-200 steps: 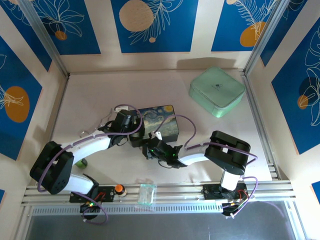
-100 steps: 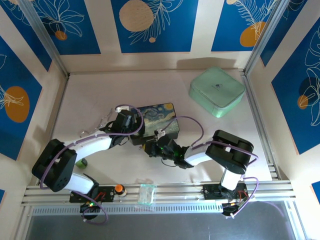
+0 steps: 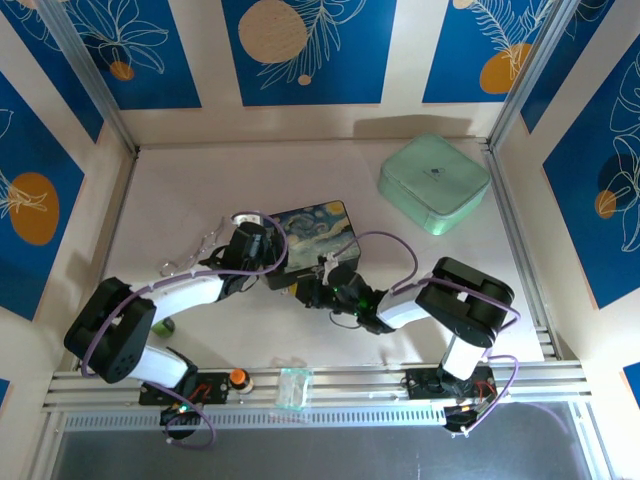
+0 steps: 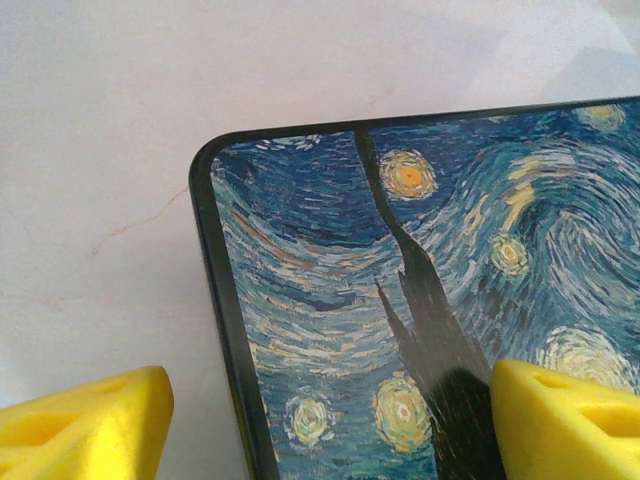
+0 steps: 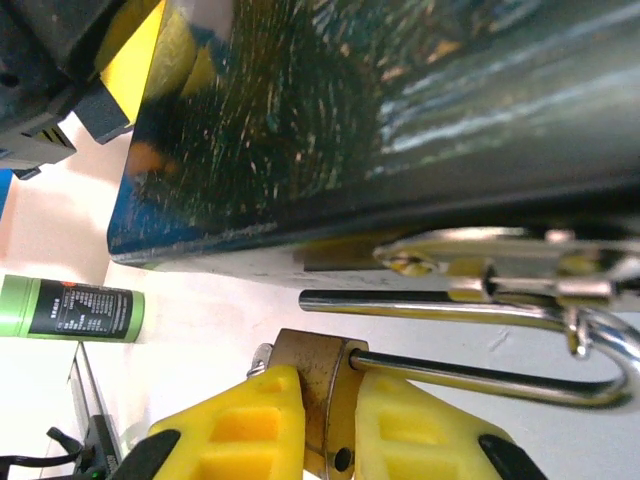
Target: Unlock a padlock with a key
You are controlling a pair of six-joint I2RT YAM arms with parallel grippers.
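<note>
Right wrist: right tool (image 5: 322, 412) pinches the brass padlock (image 5: 318, 368) at the front wall of the starry box (image 5: 400, 120), hooked through the clasp (image 5: 480, 262); left tool (image 4: 330, 415) hangs spread over the box's lid corner, clamping nothing. Risk: a tug drags or tips the unheld box, or the brass slips free. Versus a second ago, the right arm has pushed in closer to the box's near side.

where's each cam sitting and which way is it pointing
Top external: above and behind the bases, looking down on table, both arms, painted box.
Left wrist: over the box lid, looking down past the open left gripper.
Right wrist: low beside the box, right gripper clamping the padlock.
Shared: all three see the box.
</note>
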